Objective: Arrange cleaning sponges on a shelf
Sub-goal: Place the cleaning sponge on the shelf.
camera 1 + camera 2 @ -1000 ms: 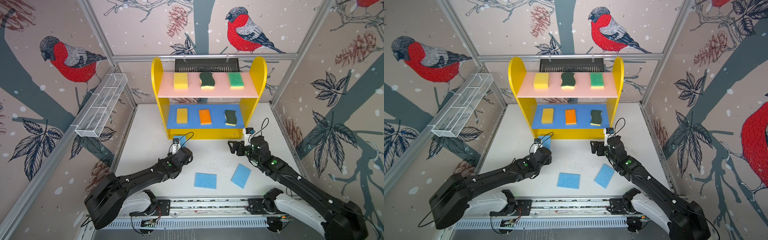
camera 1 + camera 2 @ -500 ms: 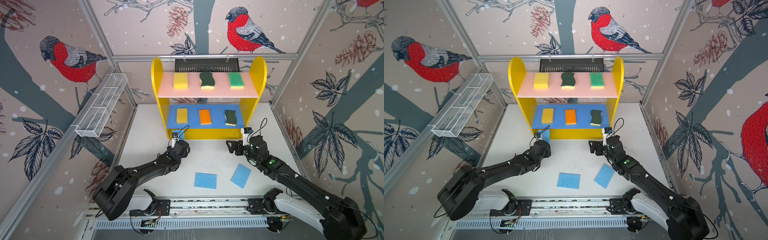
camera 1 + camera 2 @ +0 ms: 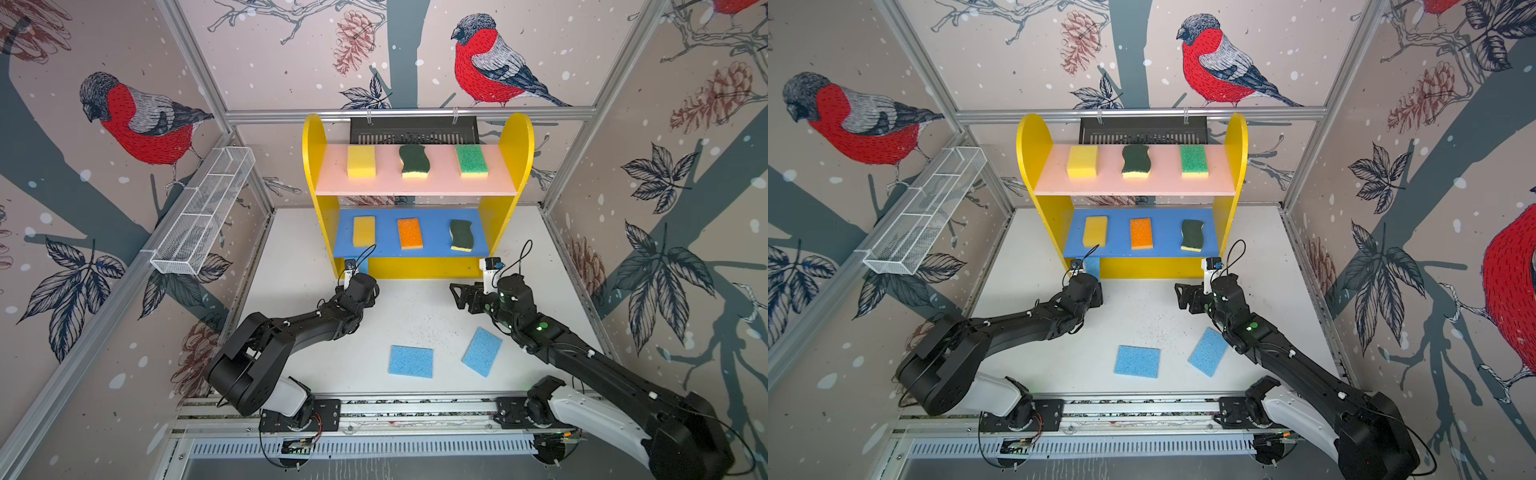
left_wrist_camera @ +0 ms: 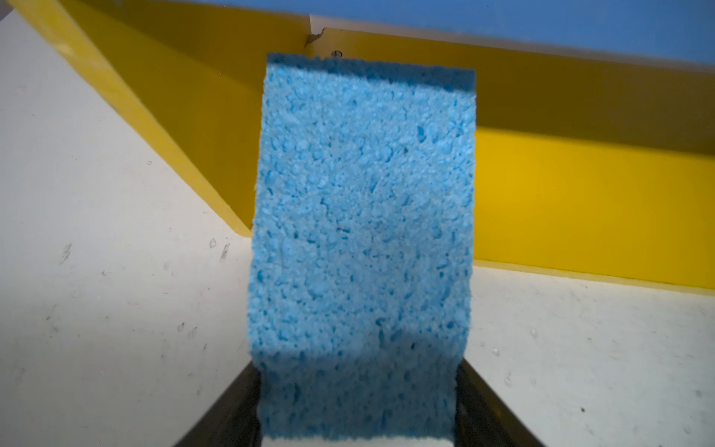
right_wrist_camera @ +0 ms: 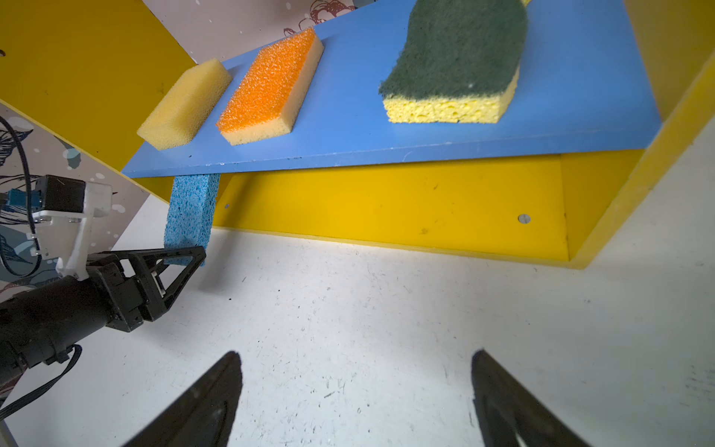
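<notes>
The left hand [image 5: 185,257] grips a blue sponge [image 4: 360,232] by one end at the lower left corner of the shelf [image 3: 515,137]; its free end reaches under the blue board [image 5: 387,147]. The right hand [image 5: 356,360] is wide open and empty, before the right end of the shelf. Two more blue sponges [image 3: 411,361] [image 3: 482,351] lie on the bench [image 3: 415,316] before the shelf. The blue board and the pink board [image 3: 415,187] carry three sponges [image 3: 410,232] each.

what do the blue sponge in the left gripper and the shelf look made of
The blue sponge: likely cellulose-type foam, matte, coarse irregular open pores. The shelf: probably painted wood or fibreboard, smooth satin faces, pale raw edge and screw heads showing.
</notes>
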